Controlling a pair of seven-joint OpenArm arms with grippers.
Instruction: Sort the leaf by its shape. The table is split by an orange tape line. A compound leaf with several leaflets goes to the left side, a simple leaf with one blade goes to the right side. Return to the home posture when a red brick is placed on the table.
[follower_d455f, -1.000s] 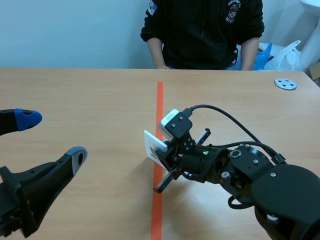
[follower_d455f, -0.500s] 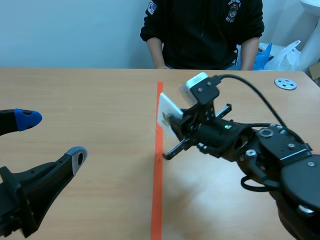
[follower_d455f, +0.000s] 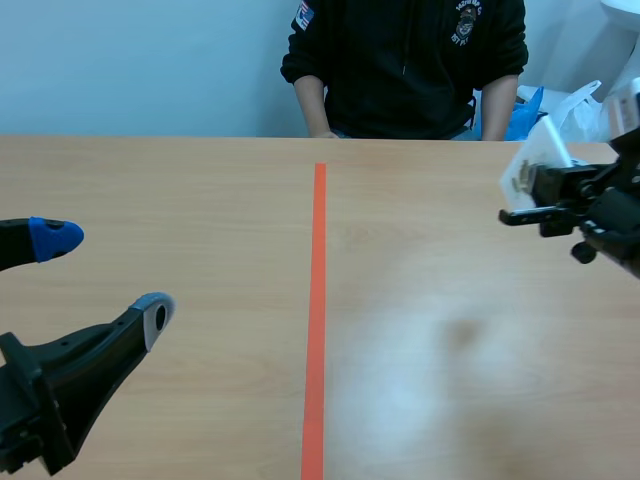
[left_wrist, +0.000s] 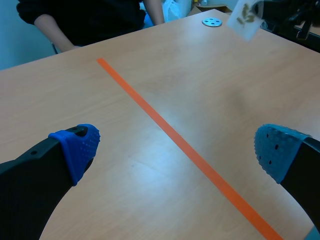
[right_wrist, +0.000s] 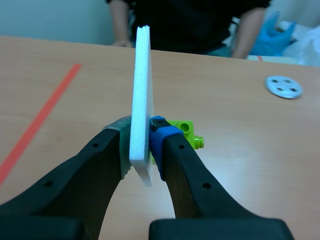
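A white foam card (follower_d455f: 533, 163) bearing a small olive-brown leaf picture hangs above the table's right side, near the far edge. My right gripper (follower_d455f: 538, 192) is shut on it. In the right wrist view the card (right_wrist: 141, 100) stands edge-on, pinched between the two pads of that gripper (right_wrist: 141, 146). In the left wrist view the card (left_wrist: 244, 18) shows far ahead, its leaf too small to tell the shape. My left gripper (follower_d455f: 105, 275) rests low at the near left, open and holding nothing (left_wrist: 175, 150).
The orange tape line (follower_d455f: 318, 300) runs down the table's middle. A lime-green brick (right_wrist: 186, 130) lies on the table just ahead of the right gripper. A grey disc (right_wrist: 283, 86) sits at the far right. A person (follower_d455f: 400, 60) sits across the table.
The right arm has lifted the card from beside the tape line and carried it up and far to the right. The left arm has kept still.
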